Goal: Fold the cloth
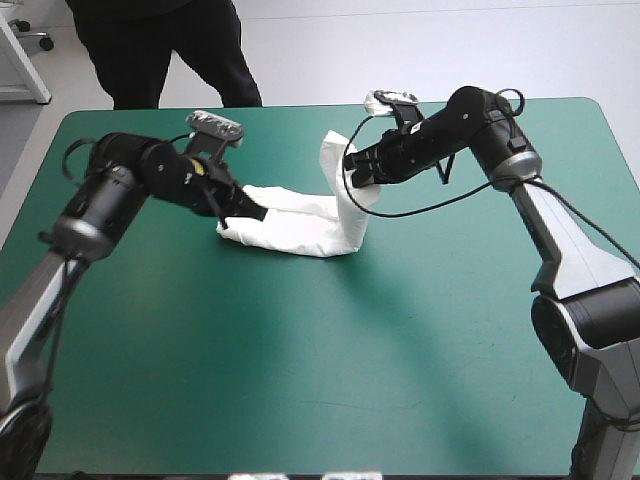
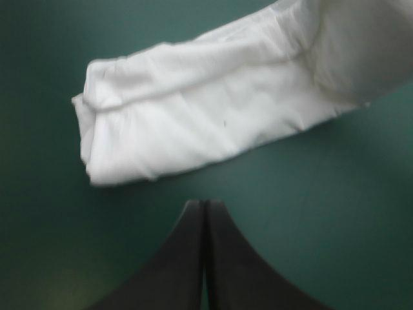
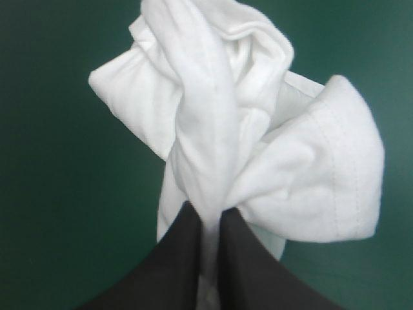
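The white T-shirt [image 1: 295,228] lies as a long folded strip in the middle of the teal-green table, and its right end is lifted off the cover. My right gripper [image 1: 352,172] is shut on the T-shirt [image 3: 258,161], whose raised end bunches up between and around the black fingers [image 3: 187,258]. My left gripper [image 1: 255,212] is shut and holds nothing. It hovers at the strip's left end, and in the left wrist view the T-shirt [image 2: 206,123] lies just ahead of the left gripper [image 2: 204,205] with bare cover between them.
Open teal-green cover [image 1: 330,380] stretches toward the near edge and to both sides. A person in dark clothes [image 1: 165,45] stands just beyond the table's far edge, left of centre.
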### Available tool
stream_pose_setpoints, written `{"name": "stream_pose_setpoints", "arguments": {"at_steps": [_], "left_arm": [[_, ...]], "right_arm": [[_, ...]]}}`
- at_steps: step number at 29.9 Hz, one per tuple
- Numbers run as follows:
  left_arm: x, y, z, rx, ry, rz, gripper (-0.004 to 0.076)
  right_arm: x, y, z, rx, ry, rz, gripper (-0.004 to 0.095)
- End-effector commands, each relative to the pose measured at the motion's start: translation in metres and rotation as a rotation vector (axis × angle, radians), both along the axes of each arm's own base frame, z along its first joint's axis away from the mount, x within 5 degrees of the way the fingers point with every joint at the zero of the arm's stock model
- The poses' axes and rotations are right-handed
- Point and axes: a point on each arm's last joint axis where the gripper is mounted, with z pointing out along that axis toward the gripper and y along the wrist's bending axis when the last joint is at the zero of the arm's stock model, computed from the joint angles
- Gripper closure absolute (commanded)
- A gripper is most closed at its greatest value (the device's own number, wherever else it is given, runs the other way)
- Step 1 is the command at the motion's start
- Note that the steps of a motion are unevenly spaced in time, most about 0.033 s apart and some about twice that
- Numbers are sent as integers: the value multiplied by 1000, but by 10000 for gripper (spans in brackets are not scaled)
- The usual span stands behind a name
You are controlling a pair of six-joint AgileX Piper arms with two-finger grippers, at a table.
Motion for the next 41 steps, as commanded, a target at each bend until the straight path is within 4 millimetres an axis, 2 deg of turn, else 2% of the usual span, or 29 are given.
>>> {"name": "stream_pose_setpoints", "arguments": {"at_steps": [1,4,8,12,14,16,19,21,25,29,35,41], "left_arm": [[-53,21,20,-32,-49,8,733],[-99,37,22,-49,-73,5,733],[-152,57,25,-73,-159,7,733],[-185,69,31,-104,-239,8,733],[-194,72,32,-105,-243,5,733],[-196,73,31,-96,-219,3,733],[-192,70,26,-86,-167,-3,733],[-188,68,25,-87,-160,-3,733],[-181,65,25,-107,-169,-2,733],[-181,62,27,-149,-182,-7,733],[-179,61,28,-175,-181,9,733],[-179,61,28,-183,-177,15,733]], "right_arm": [[-16,21,42,124,-153,-14,921],[-16,44,35,149,-167,-9,921],[-10,73,9,156,-138,1,921],[-3,100,-15,162,-98,14,911],[-2,110,-19,166,-83,44,834],[-3,116,-15,180,-76,76,645],[-8,119,1,191,-90,114,282],[-9,115,12,181,-83,102,179],[-7,99,18,18,-98,40,246],[-3,80,10,-123,-61,13,277],[13,59,3,-139,-35,-57,277],[34,43,-20,-149,18,-101,277]]}}
